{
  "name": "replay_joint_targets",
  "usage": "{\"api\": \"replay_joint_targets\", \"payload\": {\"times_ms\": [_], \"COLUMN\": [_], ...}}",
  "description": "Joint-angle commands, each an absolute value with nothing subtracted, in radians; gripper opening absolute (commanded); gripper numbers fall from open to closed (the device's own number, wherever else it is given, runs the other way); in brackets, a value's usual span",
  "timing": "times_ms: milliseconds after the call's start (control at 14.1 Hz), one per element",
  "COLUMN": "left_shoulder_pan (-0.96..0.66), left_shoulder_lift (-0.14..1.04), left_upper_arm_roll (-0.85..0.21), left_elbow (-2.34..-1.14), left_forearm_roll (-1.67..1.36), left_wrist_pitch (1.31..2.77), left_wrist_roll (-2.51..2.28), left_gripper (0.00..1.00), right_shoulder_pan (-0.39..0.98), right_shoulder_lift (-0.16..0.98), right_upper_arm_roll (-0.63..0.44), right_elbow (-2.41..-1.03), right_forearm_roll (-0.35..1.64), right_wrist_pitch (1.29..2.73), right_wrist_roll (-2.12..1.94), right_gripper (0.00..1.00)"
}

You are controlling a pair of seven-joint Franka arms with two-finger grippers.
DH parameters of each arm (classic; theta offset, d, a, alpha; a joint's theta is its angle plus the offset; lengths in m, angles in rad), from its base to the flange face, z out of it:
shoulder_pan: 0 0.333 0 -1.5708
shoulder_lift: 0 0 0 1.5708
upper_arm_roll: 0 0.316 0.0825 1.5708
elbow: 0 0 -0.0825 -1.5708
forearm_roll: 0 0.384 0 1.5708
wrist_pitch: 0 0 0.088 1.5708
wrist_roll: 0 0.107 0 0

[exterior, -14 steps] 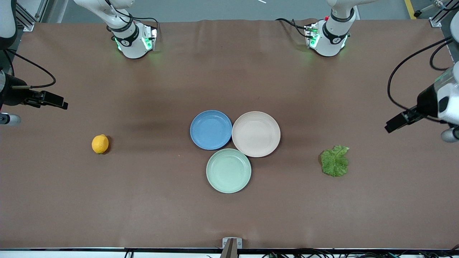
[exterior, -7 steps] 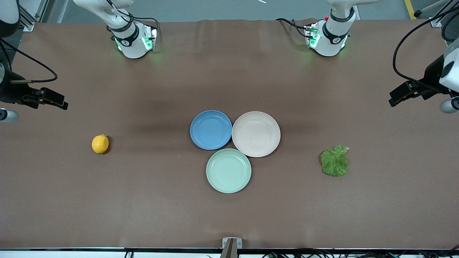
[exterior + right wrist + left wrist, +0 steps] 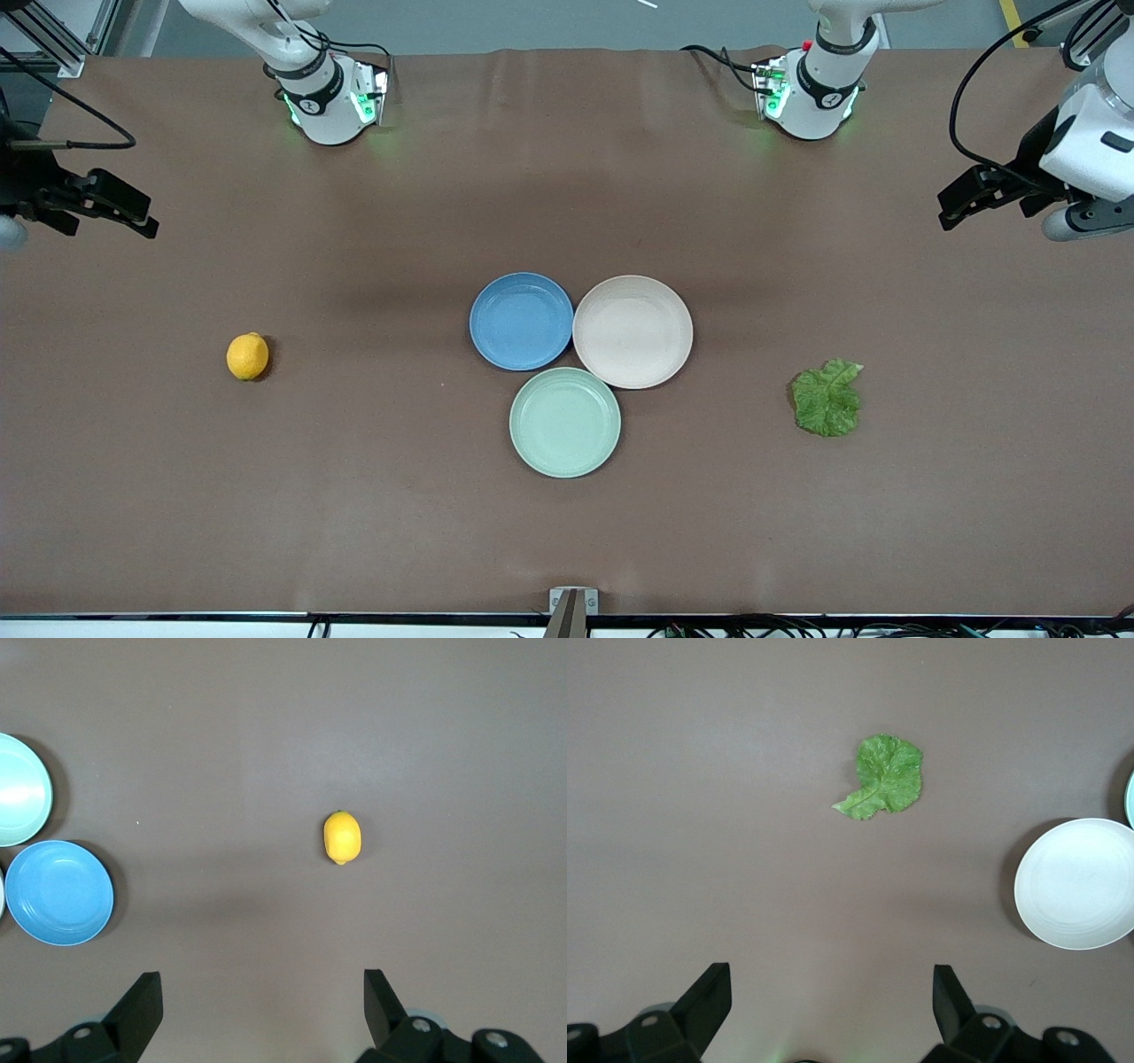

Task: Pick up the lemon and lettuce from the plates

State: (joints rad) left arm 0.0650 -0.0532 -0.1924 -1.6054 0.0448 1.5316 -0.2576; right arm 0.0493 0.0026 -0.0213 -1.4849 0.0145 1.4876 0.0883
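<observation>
The lemon [image 3: 247,356] lies on the bare brown table toward the right arm's end, off the plates; it also shows in the right wrist view [image 3: 342,836]. The lettuce [image 3: 827,397] lies flat on the table toward the left arm's end, and shows in the left wrist view [image 3: 882,777]. The blue plate [image 3: 521,321] and the cream plate [image 3: 633,331] stand side by side mid-table, both empty. My right gripper [image 3: 124,211] [image 3: 261,974] is open and empty, up over the table's edge. My left gripper [image 3: 961,199] [image 3: 833,967] is open and empty, up over the other edge.
A pale mint-green plate [image 3: 565,422], empty, touches both plates on their side nearer the front camera. The arm bases [image 3: 332,97] [image 3: 811,93] stand along the table's back edge. A small bracket [image 3: 572,602] sits at the front edge.
Both grippers have moved toward the robots' bases, the left one more. The lemon, lettuce and plates have not moved.
</observation>
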Motion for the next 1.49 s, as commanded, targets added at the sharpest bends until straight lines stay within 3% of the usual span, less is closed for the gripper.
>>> {"api": "replay_joint_targets", "payload": {"times_ms": [0,1417], "left_shoulder_pan": [0.060,0.078], "left_shoulder_lift": [-0.083,-0.080], "left_upper_arm_roll": [-0.179,-0.186], "left_elbow": [-1.647,-1.602], "left_forearm_roll": [0.023,-0.002], "left_wrist_pitch": [1.560,1.552], "left_wrist_roll": [-0.233,-0.127], "left_gripper": [1.00,1.00], "right_shoulder_pan": [0.048,0.035], "right_shoulder_lift": [-0.018,0.006], "right_upper_arm_roll": [-0.018,-0.023], "right_elbow": [-1.505,-1.453], "right_forearm_roll": [-0.008,-0.008], "right_wrist_pitch": [1.525,1.566], "right_wrist_roll": [0.095,0.103], "right_gripper": [1.00,1.00]}}
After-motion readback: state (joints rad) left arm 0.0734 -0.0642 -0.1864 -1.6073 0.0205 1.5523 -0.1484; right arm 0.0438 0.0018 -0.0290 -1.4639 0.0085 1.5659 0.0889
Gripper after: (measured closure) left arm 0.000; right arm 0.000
